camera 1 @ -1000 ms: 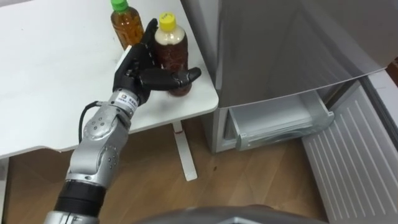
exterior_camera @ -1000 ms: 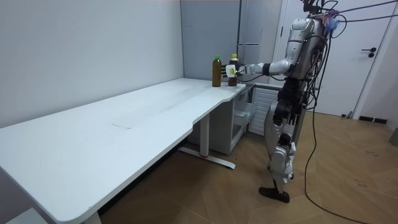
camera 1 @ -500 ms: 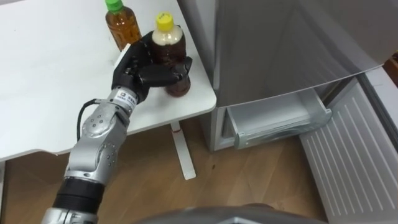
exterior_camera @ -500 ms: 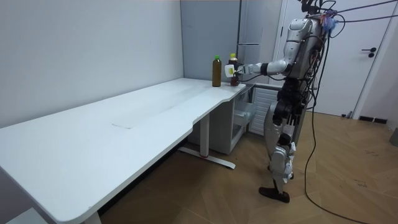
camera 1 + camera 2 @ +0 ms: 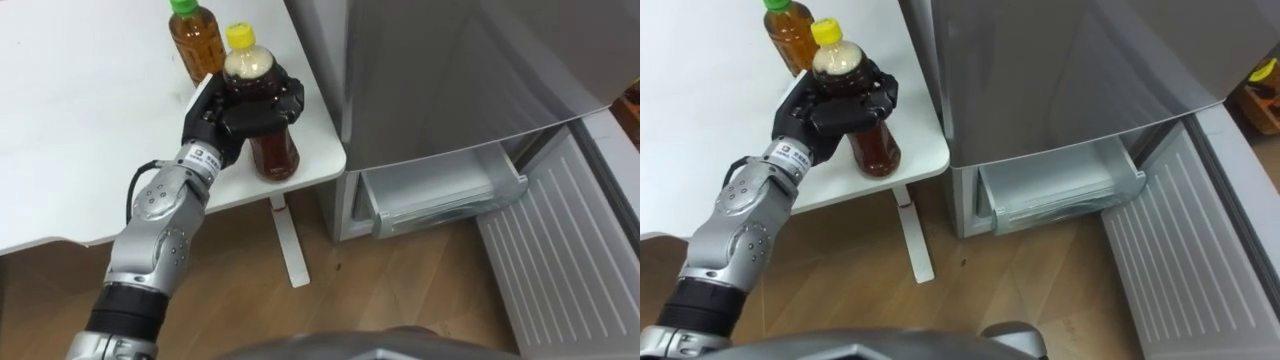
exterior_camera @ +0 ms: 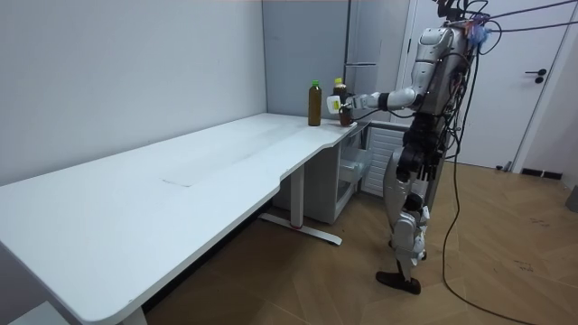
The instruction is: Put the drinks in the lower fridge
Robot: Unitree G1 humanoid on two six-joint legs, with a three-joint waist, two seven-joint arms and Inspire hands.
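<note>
L hand (image 5: 218,118) grips yellow-cap bottle (image 5: 273,156); room view: robot by fridge (image 6: 368,36).

Left arm stretches forward (elbow bent) — left hand (image 5: 218,118) curled tight round the bottle (image 5: 274,155).

The white table (image 5: 80,130) bears a green-capped bottle (image 5: 198,45), standing upright near its far right corner

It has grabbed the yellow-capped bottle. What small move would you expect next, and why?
Probably a short lift upward, off the table. The left hand has its fingers curled round the yellow-capped bottle, and the lower fridge drawer stands open below and to the right, so the grip looks made and the target ready.
</note>
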